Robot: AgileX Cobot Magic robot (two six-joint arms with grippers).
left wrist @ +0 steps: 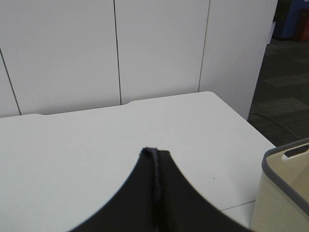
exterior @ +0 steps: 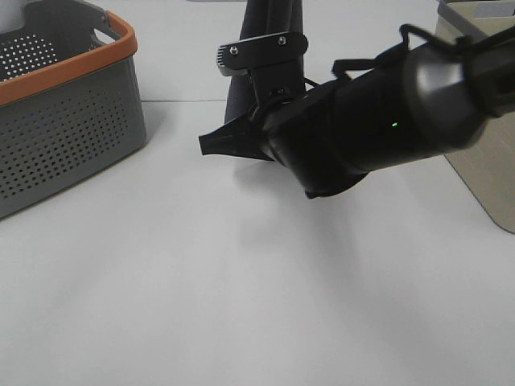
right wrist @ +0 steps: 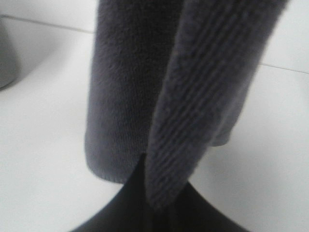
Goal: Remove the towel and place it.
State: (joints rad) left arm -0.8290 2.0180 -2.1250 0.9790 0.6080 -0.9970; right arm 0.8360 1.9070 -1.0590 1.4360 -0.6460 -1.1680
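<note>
The dark purplish-grey towel [exterior: 240,88] hangs down from above the top edge of the exterior high view, behind my right arm. My right gripper [exterior: 208,145] reaches across the middle and points left. In the right wrist view the towel [right wrist: 130,96] hangs close in two folds, and my right gripper [right wrist: 145,166] is shut with one fold caught at its tips. My left gripper [left wrist: 155,153] is raised and shut, with a thin purplish hem of the towel [left wrist: 156,181] pinched between its fingers. The rest of the cloth is hidden below them.
A grey perforated basket with an orange rim [exterior: 72,137] stands at the back left. A beige bin with a grey rim [exterior: 483,177] stands at the right and also shows in the left wrist view [left wrist: 285,193]. The table [exterior: 241,305] is white.
</note>
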